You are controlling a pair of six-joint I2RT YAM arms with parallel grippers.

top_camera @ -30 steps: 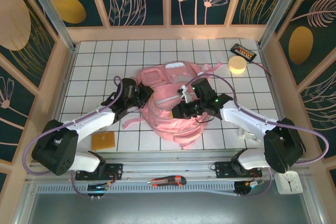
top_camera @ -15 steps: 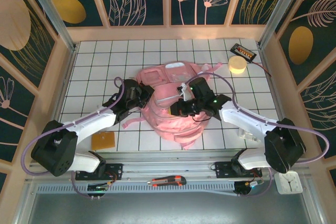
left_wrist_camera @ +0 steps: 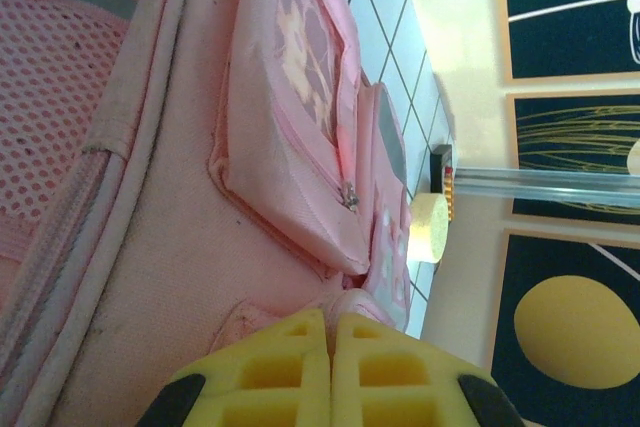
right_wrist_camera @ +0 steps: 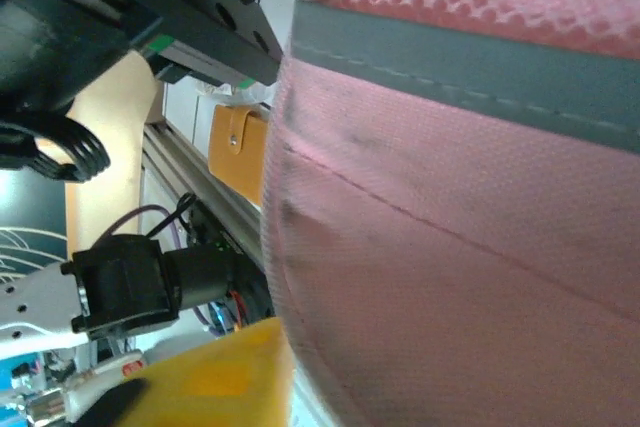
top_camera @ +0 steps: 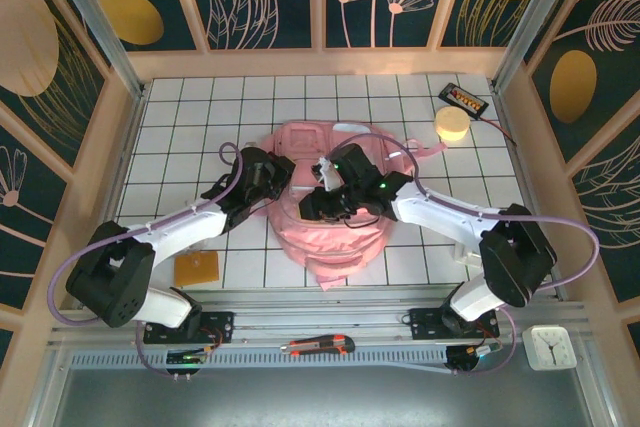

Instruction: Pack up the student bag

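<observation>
left claw clenched against student bag | right claw pressed into bag fabric, grip unreadable | around on desk: orange pouch, cream disc, black box

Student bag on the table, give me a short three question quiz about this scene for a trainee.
1. True or false: the student bag lies on the tiled table between the two arms.
2. Where is the pale yellow round block? A) at the far right of the table B) on top of the bag C) beside the left arm's base
3. Fill in: in the left wrist view, the left fingers are pressed ___.
Key: 1 true; 2 A; 3 shut.
</observation>
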